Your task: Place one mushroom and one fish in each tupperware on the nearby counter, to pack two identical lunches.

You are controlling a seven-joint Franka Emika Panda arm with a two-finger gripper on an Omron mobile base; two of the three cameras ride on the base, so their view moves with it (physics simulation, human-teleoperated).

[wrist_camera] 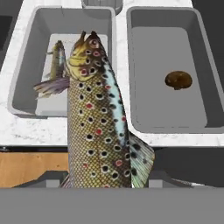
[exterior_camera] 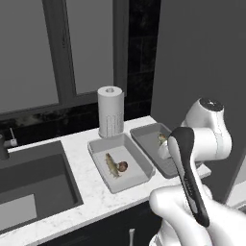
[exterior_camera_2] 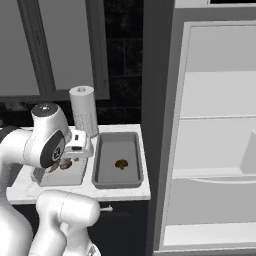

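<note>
Held a spotted fish [wrist_camera: 98,127] upright between the fingers of the gripper [wrist_camera: 103,183], jaws part-way apart and clamped on its body, head pointing to 12 o'clock in the hand view, tail end lost at the bottom edge. Hung above the counter's [exterior_camera: 91,197] front edge, over the strip of stone between the two tupperwares. Left tupperware [wrist_camera: 26,87], at 10 o'clock from the held fish, already contained a second slim fish [wrist_camera: 57,61]; in the left base view that same fish [exterior_camera: 111,165] lay touching or just beside a brown mushroom [exterior_camera: 123,166]. Right tupperware [wrist_camera: 199,70], at 2 o'clock, contained one mushroom [wrist_camera: 178,80] alone on its floor, seen also in the right base view [exterior_camera_2: 121,164]. Stood behind the trays, at 12 o'clock, a white paper-towel roll [exterior_camera: 110,111] against the dark backsplash. Sat at 9 o'clock from the trays a dark sunken sink [exterior_camera: 33,182]. Rose at 3 o'clock an open white fridge [exterior_camera_2: 215,125] with pale shelves.
</note>
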